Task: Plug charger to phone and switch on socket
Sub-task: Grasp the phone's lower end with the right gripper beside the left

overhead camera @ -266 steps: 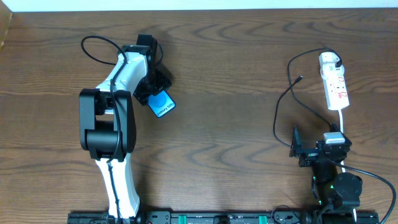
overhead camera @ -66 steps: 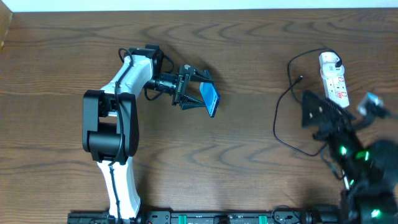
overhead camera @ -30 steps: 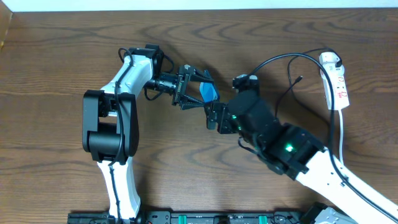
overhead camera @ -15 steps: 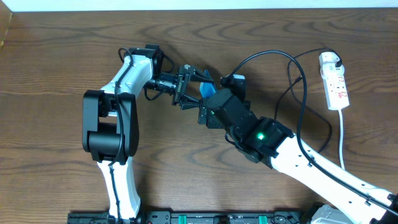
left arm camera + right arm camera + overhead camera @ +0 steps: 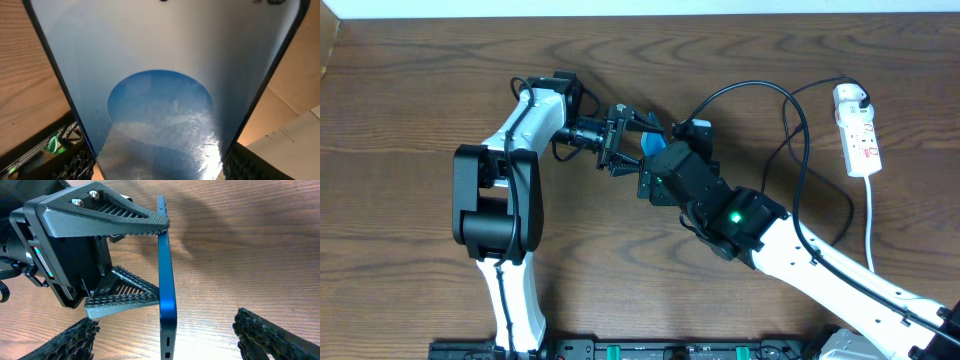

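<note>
1. Swung across from beside the socket [image 5: 857, 130], the right arm now sits against the phone [image 5: 166, 280].
2. Its right gripper [image 5: 648, 183] is spread wide, one finger on either side of the phone's near end, neither touching it.
3. The left gripper [image 5: 625, 140] pinches the phone, which stands edge-on.
4. The socket and the charger [image 5: 853, 98] lie well apart from the phone.

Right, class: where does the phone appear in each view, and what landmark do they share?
Overhead: the phone is a blue sliver at centre.
Left wrist: the phone fills the frame, screen-on.
Right wrist: the phone stands edge-on at centre.
Shared landmark: the left fingers clamping it.
</note>
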